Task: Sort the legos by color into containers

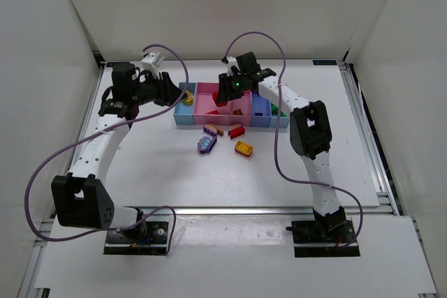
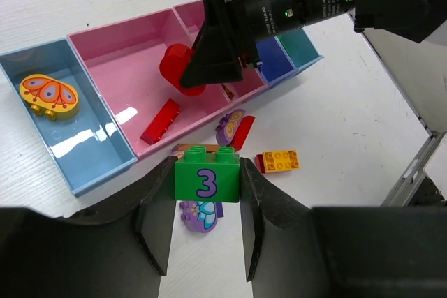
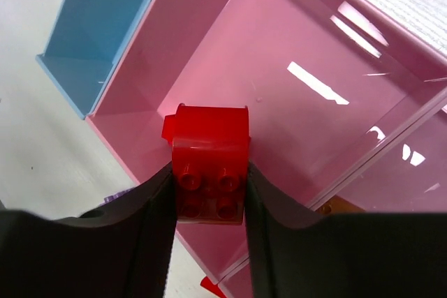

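My left gripper [image 2: 207, 190] is shut on a green lego marked 3 [image 2: 207, 181], held high over the light blue bin at the left end of the containers [image 1: 183, 119]. My right gripper [image 3: 209, 190] is opening around a red lego [image 3: 209, 172] above the big pink bin [image 3: 293, 82]. A yellow-orange butterfly lego [image 2: 49, 95] lies in the light blue bin [image 2: 84, 151]. Inside the pink bin lies a flat red lego [image 2: 160, 121]. On the table lie a purple butterfly lego [image 2: 201, 215], a yellow lego [image 2: 281, 161] and a purple lego [image 2: 231, 123] beside a red one [image 2: 246, 130].
To the right of the pink bins, a blue bin [image 2: 276, 59] and a teal bin [image 2: 302, 47] end the row. The right arm [image 2: 314, 1] reaches over the bins. White walls close in the table at the back and sides, and a metal rail [image 1: 363, 137] runs along its right edge.
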You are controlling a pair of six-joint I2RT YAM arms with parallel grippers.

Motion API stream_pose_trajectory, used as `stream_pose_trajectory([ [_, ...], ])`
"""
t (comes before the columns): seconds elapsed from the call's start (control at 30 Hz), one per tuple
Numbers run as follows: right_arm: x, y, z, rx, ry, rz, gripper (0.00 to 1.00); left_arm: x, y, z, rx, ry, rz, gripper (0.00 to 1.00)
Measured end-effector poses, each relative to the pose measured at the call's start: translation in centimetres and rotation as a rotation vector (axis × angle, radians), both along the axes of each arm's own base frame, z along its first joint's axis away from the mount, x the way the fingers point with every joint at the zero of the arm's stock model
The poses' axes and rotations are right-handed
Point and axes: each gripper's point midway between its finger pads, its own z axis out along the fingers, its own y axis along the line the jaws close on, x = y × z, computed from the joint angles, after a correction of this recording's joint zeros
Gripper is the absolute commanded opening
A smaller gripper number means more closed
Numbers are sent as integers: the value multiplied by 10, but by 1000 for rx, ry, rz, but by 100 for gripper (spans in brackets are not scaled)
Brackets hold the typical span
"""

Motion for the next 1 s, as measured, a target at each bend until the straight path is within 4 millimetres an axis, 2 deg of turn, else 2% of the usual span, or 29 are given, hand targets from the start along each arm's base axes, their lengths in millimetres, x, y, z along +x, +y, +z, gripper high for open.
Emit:
stream_pose_trajectory([
  [0.2, 2, -1, 0, -9, -25, 18, 85, 5, -3, 1, -15, 2, -10, 10],
  [0.27, 1, -2, 2, -13, -40, 30, 85, 11, -5, 0, -33, 8, -13, 10],
  [0.37, -6, -7, 17, -21, -73, 48, 85, 25, -13, -9, -52, 26, -21, 10],
  [0.43, -10, -16, 39, -28, -123, 42, 86, 37, -22, -15, -60, 42, -35, 10],
  [0.5, -20, -30, 70, -32, -178, 24, 87, 49, -38, -22, -67, 53, -61, 10],
  [0.57, -27, -54, 114, -31, -268, -25, 87, 61, -60, -27, -78, 59, -100, 10],
  [0.63, -31, -89, 160, -20, -361, -103, 87, 71, -81, -33, -89, 70, -136, 10],
  [0.7, -33, -136, 201, -21, -446, -213, 87, 81, -103, -37, -99, 71, -172, 10],
  [0.77, -35, -191, 231, -40, -520, -337, 87, 89, -128, -42, -111, 78, -212, 10],
  [0.8, -38, -217, 236, -60, -543, -391, 87, 93, -141, -44, -117, 81, -234, 10],
  [0.87, -50, -257, 233, -104, -538, -476, 87, 96, -166, -50, -126, 84, -281, 12],
  [0.93, -64, -282, 214, -145, -494, -516, 87, 95, -190, -54, -131, 85, -335, 12],
  [1.0, -77, -299, 186, -184, -420, -539, 86, 87, -215, -62, -129, 96, -393, 12],
])
